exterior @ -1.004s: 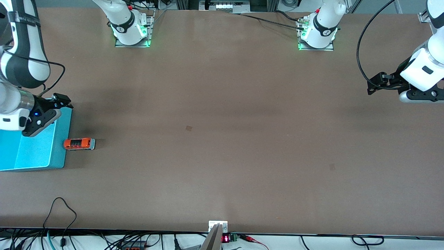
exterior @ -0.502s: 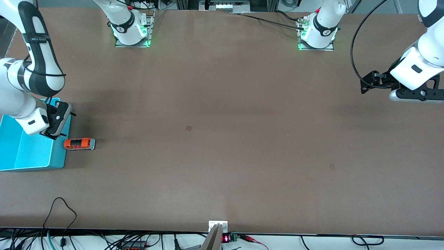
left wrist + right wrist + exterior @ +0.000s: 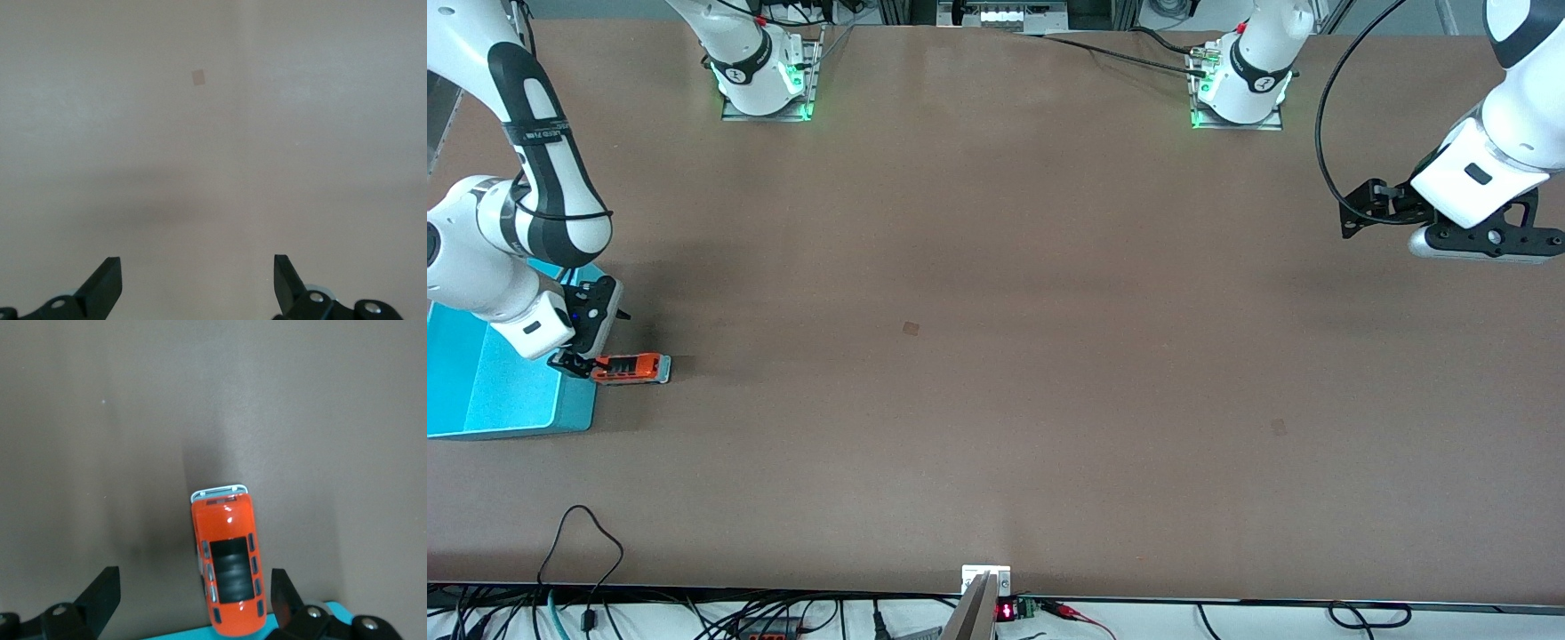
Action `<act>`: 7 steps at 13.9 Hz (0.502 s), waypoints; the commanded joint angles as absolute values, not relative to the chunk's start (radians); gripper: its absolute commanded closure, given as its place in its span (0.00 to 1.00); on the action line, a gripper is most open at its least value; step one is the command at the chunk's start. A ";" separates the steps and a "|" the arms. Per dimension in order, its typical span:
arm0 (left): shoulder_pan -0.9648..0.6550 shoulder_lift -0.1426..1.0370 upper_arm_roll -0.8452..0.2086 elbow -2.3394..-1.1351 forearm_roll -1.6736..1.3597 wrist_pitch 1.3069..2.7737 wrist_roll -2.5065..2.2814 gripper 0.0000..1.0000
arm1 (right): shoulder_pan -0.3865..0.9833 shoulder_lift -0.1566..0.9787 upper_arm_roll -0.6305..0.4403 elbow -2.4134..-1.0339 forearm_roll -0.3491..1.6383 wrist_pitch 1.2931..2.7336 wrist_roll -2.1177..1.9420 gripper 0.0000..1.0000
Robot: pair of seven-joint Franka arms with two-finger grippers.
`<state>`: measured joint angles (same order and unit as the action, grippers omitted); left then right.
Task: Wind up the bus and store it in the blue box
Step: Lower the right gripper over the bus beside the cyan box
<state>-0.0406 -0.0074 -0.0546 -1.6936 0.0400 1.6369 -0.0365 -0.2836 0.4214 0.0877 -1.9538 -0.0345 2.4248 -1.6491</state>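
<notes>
Front view: blue box [image 3: 574, 413] at about 9 o'clock, cut off by the frame edge and partly covered by the right arm; only a bare floor shows inside, nothing seen in it. Bus [image 3: 633, 368] sits on the worktop [image 3: 996, 356] just beside the box wall, toward the left arm's end from it, its box-side end hidden under the right gripper [image 3: 575, 363]. Right gripper hangs low over that end of the bus and the box rim; its fingers are hard to make out here. Left gripper [image 3: 1352, 216] at about 3 o'clock, up over bare worktop, well apart from bus and box; that arm waits. No readable writing on bus or box.

Left wrist view: left gripper [image 3: 197, 283] fingers spread wide, nothing between them, only bare worktop and a small square mark [image 3: 198, 78] at 12 o'clock.

Right wrist view: right gripper [image 3: 193, 597] fingers apart, straddling the bus [image 3: 229, 570] without touching it. Bus roof windows dark, white end pointing to 12 o'clock. Sliver of box rim [image 3: 200, 635] at 6 o'clock, rest cut off.
</notes>
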 commanded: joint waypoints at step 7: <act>-0.043 -0.015 -0.057 -1.689 0.023 1.629 -0.028 0.00 | -0.367 0.558 0.155 -1.845 -0.029 2.459 -1.686 0.00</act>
<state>-0.0407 -0.0074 -0.0566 -1.6935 0.0399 1.6369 -0.0365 -0.3337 0.5225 0.1244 -1.8780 -0.0345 2.4477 -1.6570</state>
